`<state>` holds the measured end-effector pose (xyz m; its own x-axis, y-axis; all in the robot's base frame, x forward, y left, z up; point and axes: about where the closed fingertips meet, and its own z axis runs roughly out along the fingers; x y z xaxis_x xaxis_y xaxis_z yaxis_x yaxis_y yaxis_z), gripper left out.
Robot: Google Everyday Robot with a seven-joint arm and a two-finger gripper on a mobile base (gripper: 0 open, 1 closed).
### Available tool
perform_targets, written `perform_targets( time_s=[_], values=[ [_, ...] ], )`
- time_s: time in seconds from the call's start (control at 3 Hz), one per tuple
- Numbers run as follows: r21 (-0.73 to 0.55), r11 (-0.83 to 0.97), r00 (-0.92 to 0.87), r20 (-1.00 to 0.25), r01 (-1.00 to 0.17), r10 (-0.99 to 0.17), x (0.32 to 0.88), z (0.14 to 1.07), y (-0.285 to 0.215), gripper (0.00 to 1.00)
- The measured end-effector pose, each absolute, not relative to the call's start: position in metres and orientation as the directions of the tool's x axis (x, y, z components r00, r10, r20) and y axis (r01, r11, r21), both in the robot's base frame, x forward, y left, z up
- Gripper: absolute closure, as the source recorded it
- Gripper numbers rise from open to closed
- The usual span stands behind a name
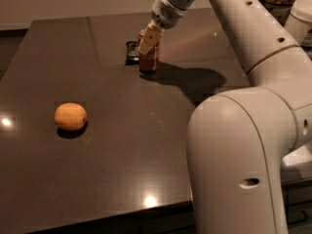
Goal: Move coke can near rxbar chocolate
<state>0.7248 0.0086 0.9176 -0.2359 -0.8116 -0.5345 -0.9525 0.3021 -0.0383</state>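
The coke can point(149, 61), red, stands upright on the dark table point(146, 130) at the far middle. The rxbar chocolate point(131, 52), a flat black bar, lies just left of the can, almost touching it. My gripper point(148, 39) comes down from the upper right, and its pale fingers point(146, 43) are open at the top of the can. The can's top is hidden by the fingers.
A round orange fruit point(70, 116) lies on the left part of the table. My white arm and base point(243, 145) fill the right side of the view. Containers point(300, 13) stand at the far right, beyond the table.
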Motion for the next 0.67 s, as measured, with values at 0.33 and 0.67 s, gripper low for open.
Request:
perform_targets(
  time_s=[0.33, 0.67],
  values=[
    [-0.038, 0.302, -0.235, -0.536, -0.953, -0.811, 0.7265, 0.9153, 0.0111, 0.00],
    [-0.038, 0.302, -0.235, -0.536, -0.953, -0.810, 0.7265, 0.9153, 0.0111, 0.00]
  ],
)
